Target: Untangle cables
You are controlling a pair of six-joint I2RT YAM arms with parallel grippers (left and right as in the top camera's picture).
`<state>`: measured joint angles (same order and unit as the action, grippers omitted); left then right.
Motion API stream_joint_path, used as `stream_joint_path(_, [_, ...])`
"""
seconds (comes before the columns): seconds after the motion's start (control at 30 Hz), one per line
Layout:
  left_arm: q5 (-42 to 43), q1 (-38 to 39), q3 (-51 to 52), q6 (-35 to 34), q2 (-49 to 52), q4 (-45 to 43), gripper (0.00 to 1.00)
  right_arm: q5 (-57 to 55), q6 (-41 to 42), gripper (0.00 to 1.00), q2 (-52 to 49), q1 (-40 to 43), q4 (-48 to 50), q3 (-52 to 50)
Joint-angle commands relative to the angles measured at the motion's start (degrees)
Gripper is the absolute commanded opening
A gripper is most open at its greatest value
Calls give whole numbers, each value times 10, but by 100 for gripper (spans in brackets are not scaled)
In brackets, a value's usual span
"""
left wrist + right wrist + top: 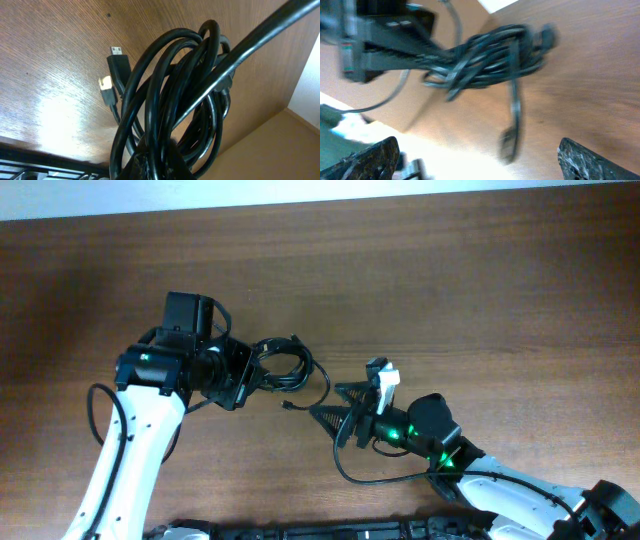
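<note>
The cables [283,365] are a small black coil held above the wooden table near the middle. My left gripper [246,377] is shut on the coil's left side; the left wrist view shows the loops [175,100] rising from between the fingers, with two plug ends [112,75] hanging to the left. One loose strand with a plug [290,406] trails down toward my right gripper [332,402], which is open and empty just right of it. In the right wrist view the coil [490,55] is blurred and a plug [510,140] hangs between the spread fingers.
The wooden table [450,280] fills the view. A white-tagged part [384,376] sits on the right wrist. Thick black arm wires loop below the right arm [370,477] and beside the left arm [100,410].
</note>
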<state>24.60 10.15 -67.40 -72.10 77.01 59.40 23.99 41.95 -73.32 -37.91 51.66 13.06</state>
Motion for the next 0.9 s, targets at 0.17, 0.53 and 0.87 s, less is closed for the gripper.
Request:
stream_joint_path(0.17, [-107, 121, -9, -166, -12, -8, 0, 23, 162, 56, 2, 0, -39, 1])
stream_joint_path(0.53, [-150, 197, -9, -214, -11, -14, 0, -30, 190, 49, 2, 0, -69, 1])
stream_joint_path(0.87, [-196, 225, -9, -231, -9, -14, 0, 16, 216, 49, 2, 0, -69, 1])
